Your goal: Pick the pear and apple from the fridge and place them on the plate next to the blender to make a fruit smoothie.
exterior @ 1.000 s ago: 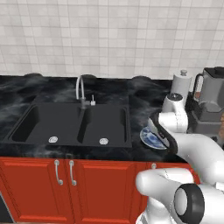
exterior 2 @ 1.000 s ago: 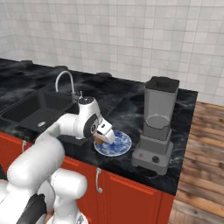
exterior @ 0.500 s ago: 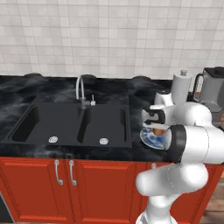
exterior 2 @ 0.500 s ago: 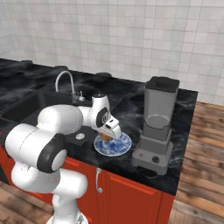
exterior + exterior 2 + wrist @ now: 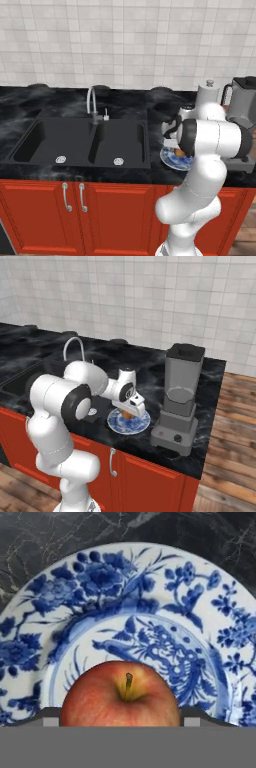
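The red-orange apple (image 5: 120, 694) sits between my two dark fingertips (image 5: 50, 716), and my gripper (image 5: 120, 719) is shut on it. It hangs low over the middle of the blue-patterned white plate (image 5: 150, 577); I cannot tell whether it touches. From the right base view, the gripper (image 5: 131, 406) points down at the apple (image 5: 128, 415) over the plate (image 5: 142, 426), just left of the grey blender (image 5: 180, 396). The left base view shows the apple (image 5: 178, 151) on the plate (image 5: 170, 159), partly behind my arm. The pear and the fridge are out of view.
A black double sink (image 5: 80, 142) with a curved tap (image 5: 91, 102) lies left of the plate. A white paper-towel roll (image 5: 207, 97) stands behind it, beside the blender (image 5: 245, 107). Red cabinets (image 5: 75, 205) run below the black counter (image 5: 210, 441), whose right end drops to wooden floor.
The arm's links have swung upright and round. The hand, still holding the apple, has stayed over the plate and turned, sinking a little toward it.
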